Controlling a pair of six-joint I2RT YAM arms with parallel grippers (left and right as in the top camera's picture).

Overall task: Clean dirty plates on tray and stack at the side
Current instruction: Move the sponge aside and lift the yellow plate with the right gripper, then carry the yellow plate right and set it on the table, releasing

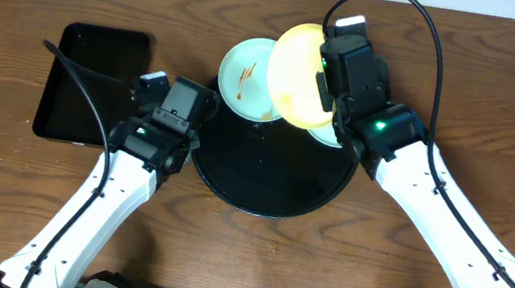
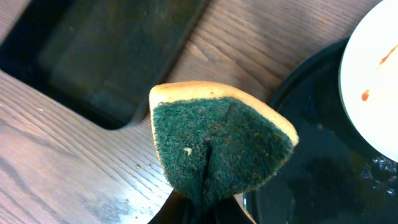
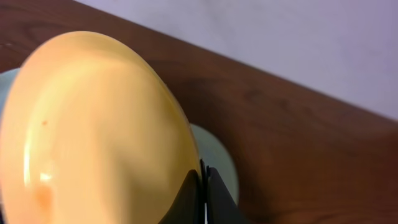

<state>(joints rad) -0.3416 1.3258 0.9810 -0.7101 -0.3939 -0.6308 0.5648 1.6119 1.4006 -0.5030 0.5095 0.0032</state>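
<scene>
Got the right claw [image 3: 204, 186] pressed together on the rim of the yellow plate [image 1: 300, 74], pinching it edge-on and holding it tilted in the air over the back of the round black tray [image 1: 272, 182]. Looks stiff and glossy, probably light too, going by a thin rim pinch carrying the whole thing. Guessing slick as anything once wet or saucy, so worth biting deep on the rim rather than at the very lip. Can't tell ceramic from melamine here, so best treated as chippable: no clanking against the others. Over on the other side, left claw [image 2: 202, 208] clamped on a yellow sponge [image 2: 217, 146], green scrubby face out, hovering over the wooden counter [image 1: 472, 53] right by the tray's left edge, near the rectangular black tray [image 1: 94, 86]. Soft and squishy, fine for pressing, but careful with shoving on a plate held by one edge, likely to twist in the pinch. Mint-blue plate [image 1: 247, 77] with orange-brown streaks sitting at the tray's back-left edge, partly hidden by the yellow one from overhead; second mint plate [image 1: 332, 134] peeking out under it on the right. Same deal for those: grab by the rim, away from the sauce. No stack at the side yet.
</scene>
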